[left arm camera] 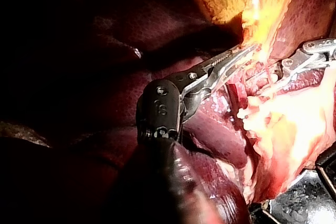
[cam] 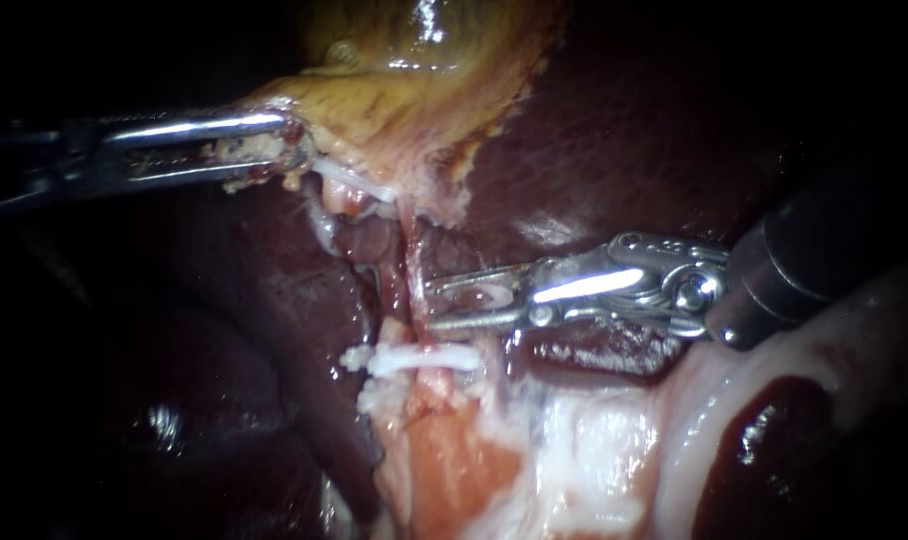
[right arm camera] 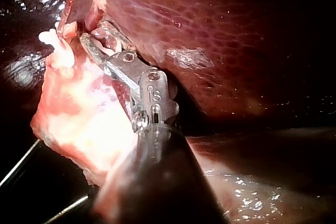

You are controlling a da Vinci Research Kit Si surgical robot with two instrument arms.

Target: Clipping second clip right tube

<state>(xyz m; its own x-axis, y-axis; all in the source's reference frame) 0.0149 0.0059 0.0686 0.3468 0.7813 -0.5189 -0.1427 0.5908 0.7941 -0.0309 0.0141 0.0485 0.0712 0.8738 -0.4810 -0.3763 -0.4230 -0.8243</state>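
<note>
The short stretch of tube (cam: 404, 245) between the gallbladder (cam: 404, 90) and the white clip (cam: 414, 358) is taken up by the right instrument (cam: 439, 303), whose jaws are parted just to the right of it. Just below, passage is blocked by the clip and the pale tissue (cam: 594, 440). Behind and above the shaft, it is blocked by the liver (cam: 654, 130). The upper-left approach is closed off by the left instrument (cam: 269, 150), clamped on the gallbladder's edge. Only a narrow gap is left between the two instruments.

Polished metal right instrument (cam: 439, 303), glossy wet liver (cam: 654, 130), matt plastic-looking clip (cam: 414, 358)
</note>
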